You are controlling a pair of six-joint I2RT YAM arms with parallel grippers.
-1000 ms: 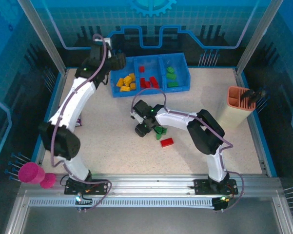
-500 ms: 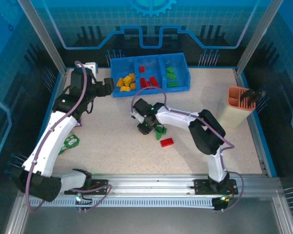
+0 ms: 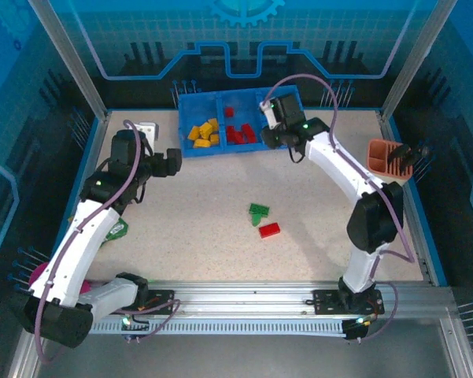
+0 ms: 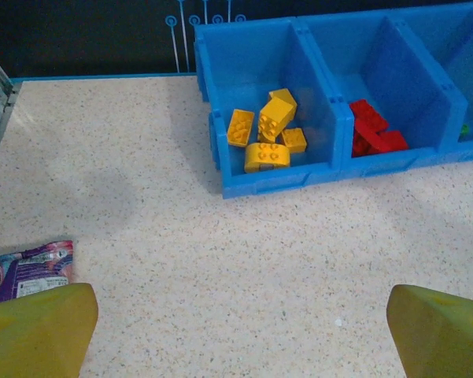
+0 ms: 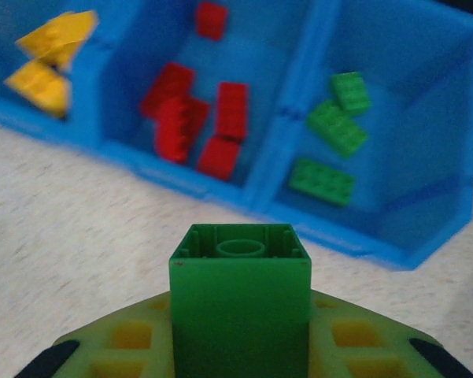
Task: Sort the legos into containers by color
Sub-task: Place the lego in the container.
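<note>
The blue tray (image 3: 220, 150) stands at the back with three containers. Yellow legos (image 3: 203, 132) fill the left one and red legos (image 3: 238, 132) the middle one. My right gripper (image 3: 271, 135) hovers at the tray's front edge by the right container, shut on a green lego (image 5: 240, 303). Ahead of it lie green legos (image 5: 334, 126) in that container. Two green legos (image 3: 258, 212) and a red lego (image 3: 269, 230) rest on the table's middle. My left gripper (image 3: 173, 160) is open and holds nothing, left of the tray, its fingers (image 4: 39, 331) wide apart over bare table.
An orange-pink slotted holder (image 3: 382, 161) stands at the right edge. A purple packet (image 4: 27, 268) lies by my left gripper. A magenta cup (image 3: 39, 276) sits at the near left, partly behind the left arm.
My right gripper shut on a green lego at the table's middle and carried it up to the tray's front. My left arm drew back from the tray and its jaws widened.
</note>
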